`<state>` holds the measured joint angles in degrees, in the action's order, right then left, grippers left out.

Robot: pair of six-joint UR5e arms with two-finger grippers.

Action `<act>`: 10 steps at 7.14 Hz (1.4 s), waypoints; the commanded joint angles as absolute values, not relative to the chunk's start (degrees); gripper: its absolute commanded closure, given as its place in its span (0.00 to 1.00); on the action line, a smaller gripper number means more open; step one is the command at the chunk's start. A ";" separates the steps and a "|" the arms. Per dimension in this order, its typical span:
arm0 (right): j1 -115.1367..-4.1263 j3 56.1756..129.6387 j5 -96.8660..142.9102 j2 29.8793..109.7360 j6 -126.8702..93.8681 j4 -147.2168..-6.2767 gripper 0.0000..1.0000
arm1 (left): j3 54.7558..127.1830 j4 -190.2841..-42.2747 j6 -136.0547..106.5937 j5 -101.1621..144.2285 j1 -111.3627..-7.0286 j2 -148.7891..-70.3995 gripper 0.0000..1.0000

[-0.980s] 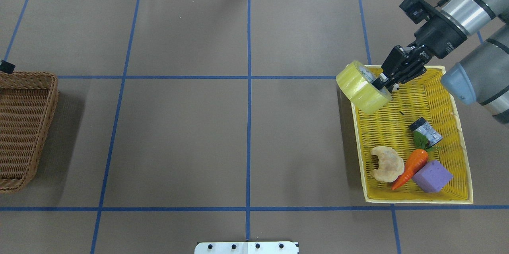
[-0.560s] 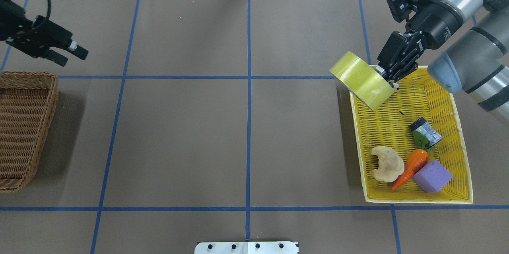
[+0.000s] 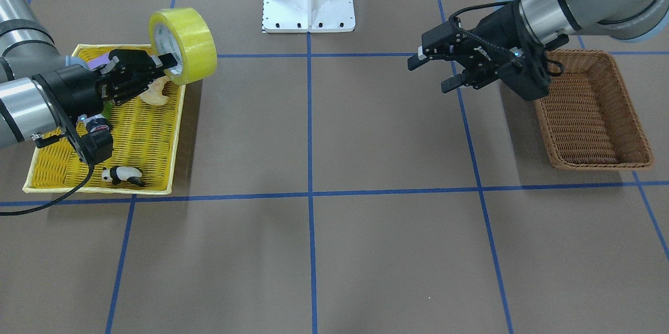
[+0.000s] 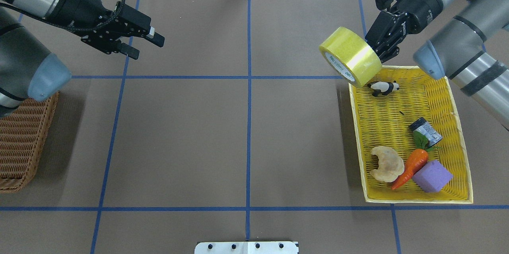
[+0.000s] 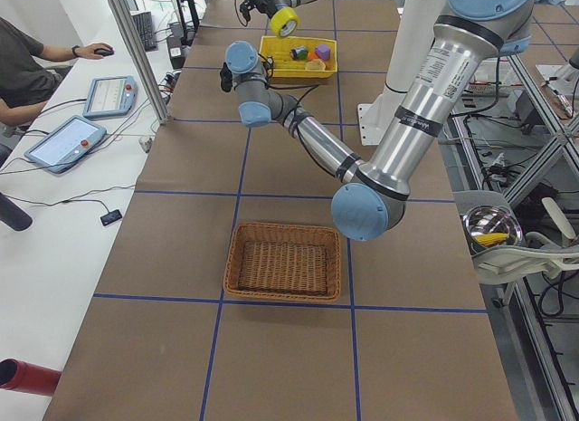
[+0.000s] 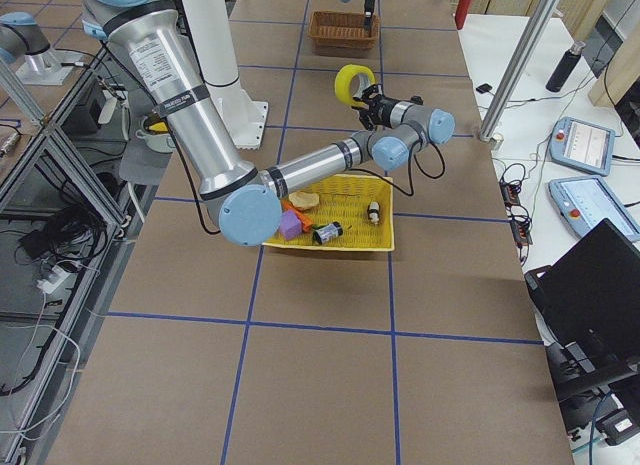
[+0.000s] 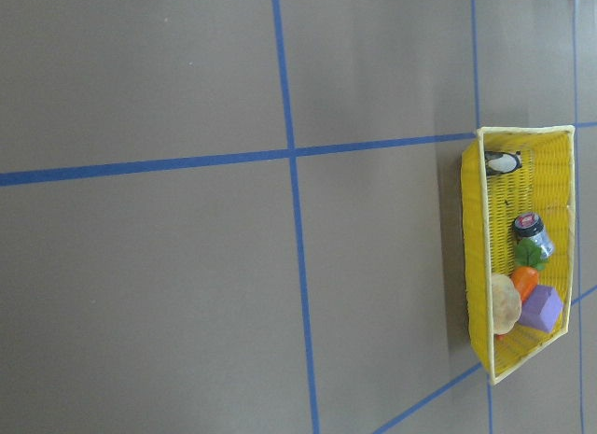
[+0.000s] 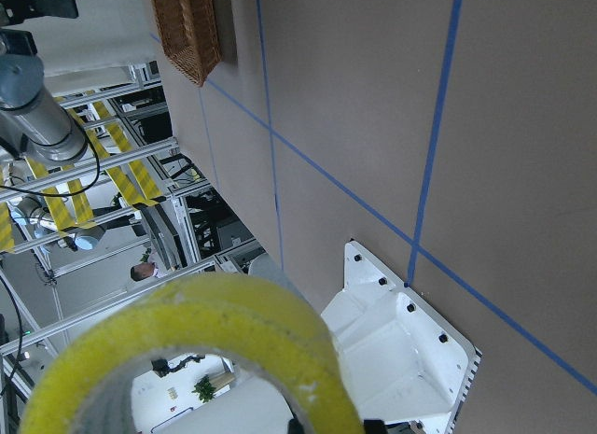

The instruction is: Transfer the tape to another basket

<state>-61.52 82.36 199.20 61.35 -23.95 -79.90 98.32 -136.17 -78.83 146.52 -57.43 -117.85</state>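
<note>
Change: the wide roll of translucent yellow tape (image 4: 350, 56) has risen off the shallow yellow woven tray (image 4: 381, 115), baring a small panda figure (image 4: 382, 87); the left arm has swung in.
Meaning: lift done; a hand-over looks likely, the brown rectangular wicker basket (image 3: 585, 109) being well apart.
Right jaws: clamped on the tape's wall, holding it airborne over the tray's corner.
Left jaws: apart, empty, aimed down at the bare table.

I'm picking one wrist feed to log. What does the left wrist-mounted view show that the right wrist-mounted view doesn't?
Only the left wrist view shows the yellow tray with its panda figure, can and purple block. Only the right wrist view shows the tape close up, the basket at the top and the white base plate. Both show the brown table and its blue lines.
</note>
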 commanded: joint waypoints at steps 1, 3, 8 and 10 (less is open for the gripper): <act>-61.70 82.35 205.38 61.00 -10.96 -92.58 1.00 | 95.10 -148.84 -91.08 138.47 -55.73 -118.74 0.02; -61.53 82.53 210.47 60.82 2.47 -105.23 1.00 | 95.10 -153.36 -104.61 127.42 -51.45 -120.74 0.02; -56.01 83.40 225.57 57.75 29.63 -134.14 1.00 | 90.71 -165.58 -120.50 109.71 -45.27 -125.94 0.02; -53.62 83.49 227.02 55.03 33.92 -140.35 1.00 | 89.05 -166.98 -120.50 109.42 -45.26 -126.82 0.02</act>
<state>-54.94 83.32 225.75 56.56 31.16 -136.49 90.20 -165.85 -120.35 109.94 -45.38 -126.30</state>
